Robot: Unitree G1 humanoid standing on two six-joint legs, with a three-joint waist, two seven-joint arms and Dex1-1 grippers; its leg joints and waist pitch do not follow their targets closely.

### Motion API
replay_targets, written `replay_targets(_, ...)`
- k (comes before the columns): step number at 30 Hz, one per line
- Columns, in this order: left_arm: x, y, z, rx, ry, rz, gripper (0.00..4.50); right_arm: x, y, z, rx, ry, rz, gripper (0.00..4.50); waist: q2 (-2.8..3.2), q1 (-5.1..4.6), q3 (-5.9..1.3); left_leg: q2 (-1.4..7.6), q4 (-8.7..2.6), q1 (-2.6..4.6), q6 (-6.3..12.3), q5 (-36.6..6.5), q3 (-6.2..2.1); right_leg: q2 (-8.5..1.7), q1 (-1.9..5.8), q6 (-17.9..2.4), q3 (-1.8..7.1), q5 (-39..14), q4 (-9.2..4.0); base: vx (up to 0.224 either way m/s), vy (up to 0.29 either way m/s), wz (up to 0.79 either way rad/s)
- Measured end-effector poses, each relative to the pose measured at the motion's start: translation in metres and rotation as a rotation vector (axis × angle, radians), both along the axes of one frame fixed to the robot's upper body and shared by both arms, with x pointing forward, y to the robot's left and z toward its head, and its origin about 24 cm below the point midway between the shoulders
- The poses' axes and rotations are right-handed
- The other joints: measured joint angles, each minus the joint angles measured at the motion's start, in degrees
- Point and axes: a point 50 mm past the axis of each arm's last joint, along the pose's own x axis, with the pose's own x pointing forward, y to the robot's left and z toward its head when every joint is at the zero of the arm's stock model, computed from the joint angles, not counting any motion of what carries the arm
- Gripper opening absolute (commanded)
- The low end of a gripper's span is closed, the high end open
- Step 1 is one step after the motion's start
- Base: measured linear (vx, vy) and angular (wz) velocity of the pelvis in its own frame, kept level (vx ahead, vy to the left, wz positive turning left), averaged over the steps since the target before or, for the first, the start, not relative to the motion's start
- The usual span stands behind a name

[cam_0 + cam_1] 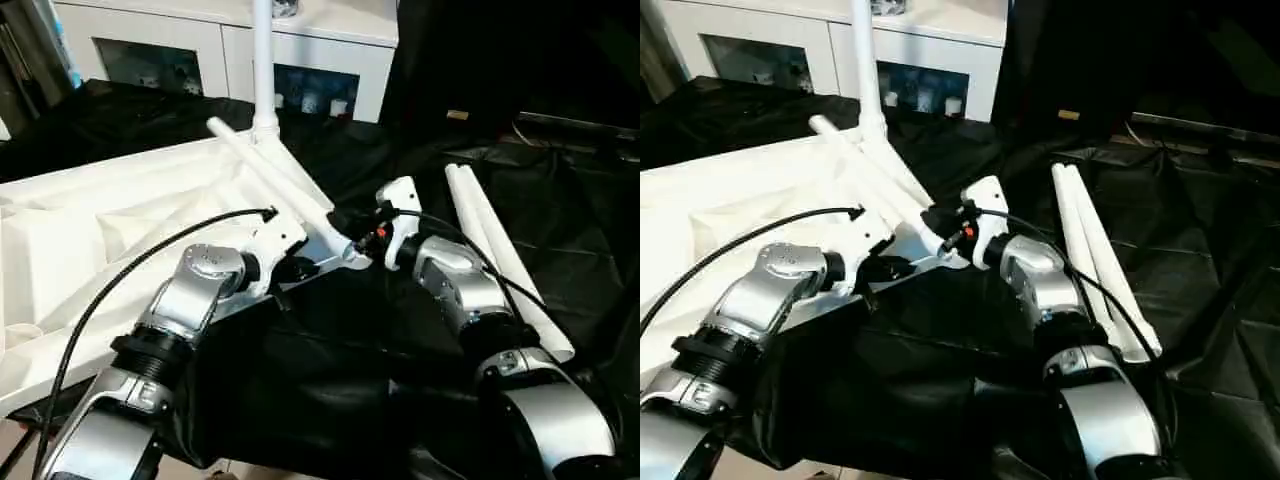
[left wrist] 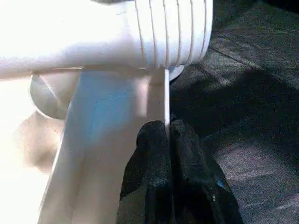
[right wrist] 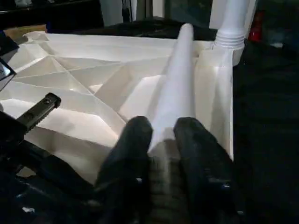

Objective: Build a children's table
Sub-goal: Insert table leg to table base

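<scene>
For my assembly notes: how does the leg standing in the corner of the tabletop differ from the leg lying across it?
The standing leg is upright, screwed into a corner socket; the lying leg slants loose across the tabletop.
No gripper touches the standing leg; the right gripper straddles the lying leg.
Both are white tapered tubes.

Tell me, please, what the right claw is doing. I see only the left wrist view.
Observer: The right claw has closed on a loose leg that lies slanted across the ribbed underside of the table.
Operator: Is any leg already mounted?
Observer: Yes, one upright leg stands in the far corner socket.
Operator: Where are the others?
Observer: Two spare legs lie side by side on the black cloth, on the robot's right.
</scene>
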Motion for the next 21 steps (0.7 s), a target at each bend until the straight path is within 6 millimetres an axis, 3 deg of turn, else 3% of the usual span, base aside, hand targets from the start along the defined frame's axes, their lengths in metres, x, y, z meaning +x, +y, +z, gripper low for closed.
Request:
replay_targets(14, -0.0005, -0.0008, -0.0002, 0.012, -0.017, -0.002, 0.0, 0.0048, 0.0015, 0.0014, -0.048, 0.078, 0.011, 2.64, -0.01, 0.06, 0.0, 0.0, 0.03, -0.01, 0.03, 0.0, 0.0, 0.0, -0.01, 0.0, 0.0, 0.0, 0.04, 0.0, 0.0, 0.0)
replay_targets(21, -0.0006, -0.0017, -0.0004, 0.016, -0.024, -0.006, 0.0, 0.0085, -0.0001, 0.0028, -0.14, 0.095, 0.002, 2.75, -0.02, 0.13, -0.01, 0.0, 0.04, -0.01, 0.0, 0.0, 0.0, 0.0, 0.0, 0.0, -0.02, 0.0, 0.06, 0.0, 0.0, 0.0)
